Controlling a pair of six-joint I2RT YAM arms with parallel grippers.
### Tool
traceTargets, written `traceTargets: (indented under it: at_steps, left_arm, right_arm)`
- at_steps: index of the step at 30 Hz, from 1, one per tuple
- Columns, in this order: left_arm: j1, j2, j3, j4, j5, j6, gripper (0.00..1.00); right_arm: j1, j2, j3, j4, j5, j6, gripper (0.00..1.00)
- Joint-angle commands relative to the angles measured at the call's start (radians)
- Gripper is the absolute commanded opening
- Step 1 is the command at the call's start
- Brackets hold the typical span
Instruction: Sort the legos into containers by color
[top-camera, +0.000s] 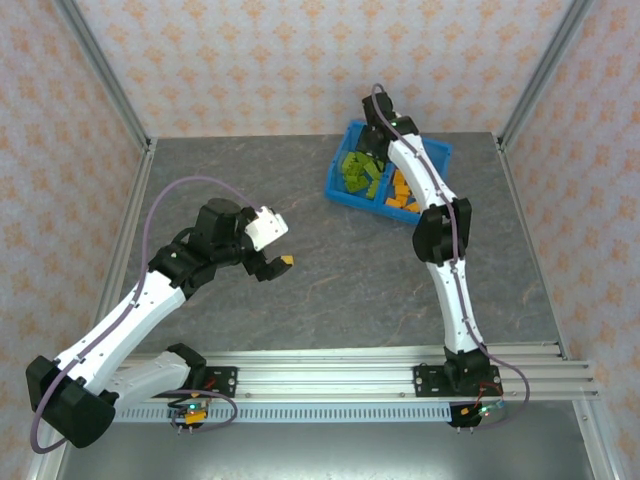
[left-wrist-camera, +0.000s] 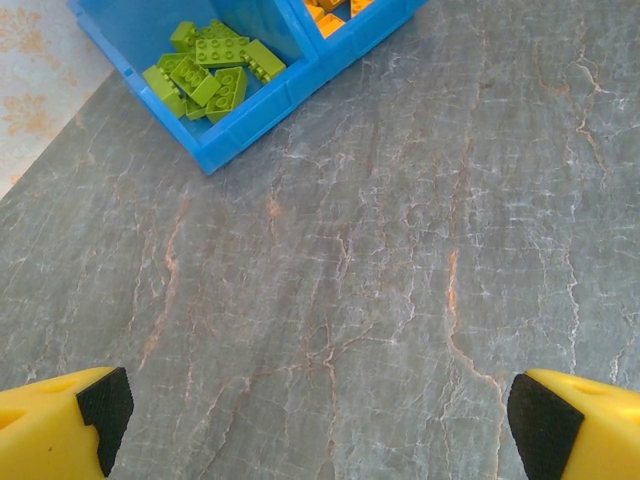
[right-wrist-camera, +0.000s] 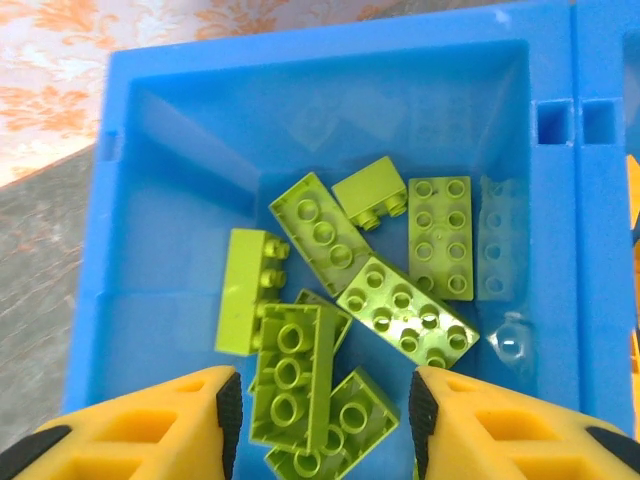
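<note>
Lime green legos (right-wrist-camera: 400, 310) are lying piled in the left compartment (right-wrist-camera: 330, 120) of the blue bin (top-camera: 338, 188), orange legos (top-camera: 400, 195) in the right compartment (left-wrist-camera: 375, 25). The right gripper (right-wrist-camera: 320, 420) is hovering just above the green pile, jaws parted, gripping nothing. The left gripper (left-wrist-camera: 322, 425) is hanging wide open over the grey table (left-wrist-camera: 400, 250), well apart from the bin.

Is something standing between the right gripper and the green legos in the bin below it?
Nothing visible does. The right gripper hangs with jaws apart straight over the green legos lying in one compartment of the blue bin, with no wall or other thing between them.
</note>
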Motion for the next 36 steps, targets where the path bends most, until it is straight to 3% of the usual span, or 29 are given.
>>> traceTargets:
  at_steps: [1,7,13,18,21,23,27,30,31,33,35,36]
  left_arm:
    - [-0.003,-0.027,0.009,0.045,-0.057,-0.007,1.0]
    - [-0.003,-0.066,-0.028,0.079,-0.177,0.014,1.0]
    - [-0.002,-0.104,-0.03,0.098,-0.304,-0.016,1.0]
    - [-0.002,-0.195,-0.053,0.202,-0.315,-0.248,1.0]
    - [-0.001,-0.254,-0.129,0.276,-0.399,-0.419,1.0]
    - [-0.002,-0.292,-0.199,0.3,-0.52,-0.476,1.0]
    - [0.002,-0.365,-0.392,0.409,-0.743,-0.471,1.0]
    - [0.02,-0.396,-0.513,0.496,-0.895,-0.494,1.0]
    - [0.039,-0.402,-0.546,0.516,-0.917,-0.514,1.0]
    - [0.065,-0.401,-0.596,0.567,-0.92,-0.534,1.0]
    - [0.092,-0.37,-0.652,0.658,-0.915,-0.548,1.0]
    - [0.103,-0.341,-0.671,0.706,-0.911,-0.547,1.0]
  right_arm:
    - [-0.004,-0.207,-0.033,-0.027,-0.053,-0.011,0.5]
    - [-0.003,-0.754,-0.799,0.335,-0.011,-0.054,0.62]
    - [-0.007,-1.259,-1.457,0.608,0.215,-0.17,0.87]
    - [-0.007,-1.494,-1.863,0.84,0.503,-0.265,0.92]
    - [-0.017,-1.512,-2.058,1.061,0.769,-0.277,0.99]
    - [-0.058,-1.47,-2.134,1.184,0.808,-0.286,0.99]
    - [-0.227,-1.262,-2.148,1.292,0.669,-0.217,0.99]
    - [-0.263,-1.137,-2.12,1.451,0.575,-0.255,0.99]
    - [-0.267,-1.096,-2.135,1.562,0.504,-0.305,0.99]
    - [-0.264,-0.993,-2.096,1.595,0.491,-0.332,1.0]
    - [-0.27,-1.006,-2.073,1.515,0.39,-0.345,0.99]
    - [-0.272,-0.995,-2.109,1.609,0.339,-0.37,1.0]
